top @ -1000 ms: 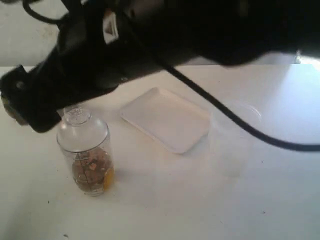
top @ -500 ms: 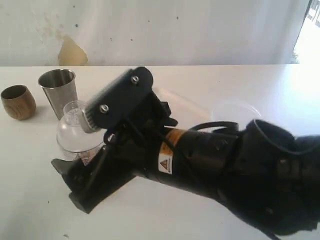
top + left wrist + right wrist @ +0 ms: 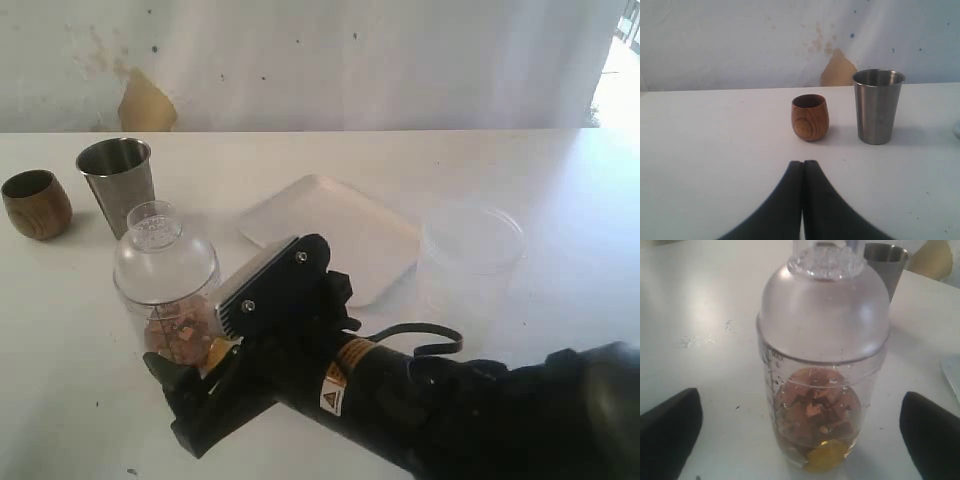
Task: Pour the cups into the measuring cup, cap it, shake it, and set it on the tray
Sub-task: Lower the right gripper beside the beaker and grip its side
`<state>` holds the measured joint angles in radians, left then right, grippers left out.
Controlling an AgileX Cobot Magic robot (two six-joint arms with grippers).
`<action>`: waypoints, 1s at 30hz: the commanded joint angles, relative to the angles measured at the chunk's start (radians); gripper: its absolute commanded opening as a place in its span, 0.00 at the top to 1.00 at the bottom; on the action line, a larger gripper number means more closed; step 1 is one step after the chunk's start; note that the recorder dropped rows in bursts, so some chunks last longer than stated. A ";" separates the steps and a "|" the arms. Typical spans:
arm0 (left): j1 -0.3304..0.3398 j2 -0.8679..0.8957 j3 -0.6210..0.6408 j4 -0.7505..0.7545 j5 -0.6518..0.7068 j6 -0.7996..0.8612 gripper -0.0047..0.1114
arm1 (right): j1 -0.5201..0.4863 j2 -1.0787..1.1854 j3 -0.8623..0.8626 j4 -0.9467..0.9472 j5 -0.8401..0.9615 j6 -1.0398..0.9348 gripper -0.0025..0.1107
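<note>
Clear plastic under a domed lid (image 3: 158,240) — the measuring cup (image 3: 822,390) stands toward the table's (image 3: 560,180) left edge, brown bits and a yellow piece inside. The right gripper (image 3: 175,405) has its fingers (image 3: 670,435) spread wide either side, not touching; its arm hides the cup's base from the exterior camera. Behind, nearer the back edge — steel tumbler (image 3: 117,185) and wooden cup (image 3: 36,203), faced by the left gripper (image 3: 802,170), fingers pressed together. Tray (image 3: 335,235), then frosted tub (image 3: 470,260), lie rightward.
</note>
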<state>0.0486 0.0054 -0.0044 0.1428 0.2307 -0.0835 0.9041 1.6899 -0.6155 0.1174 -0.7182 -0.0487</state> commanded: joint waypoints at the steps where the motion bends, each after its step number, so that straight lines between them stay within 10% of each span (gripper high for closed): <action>1: -0.002 -0.005 0.004 -0.009 0.003 -0.005 0.96 | 0.002 0.073 0.006 0.006 -0.127 -0.012 0.05; 30: -0.002 -0.005 0.004 -0.009 0.003 -0.005 0.96 | 0.002 0.356 -0.267 0.153 -0.152 -0.012 0.05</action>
<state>0.0486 0.0054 -0.0044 0.1428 0.2307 -0.0835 0.9058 2.0366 -0.8606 0.2610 -0.8657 -0.0523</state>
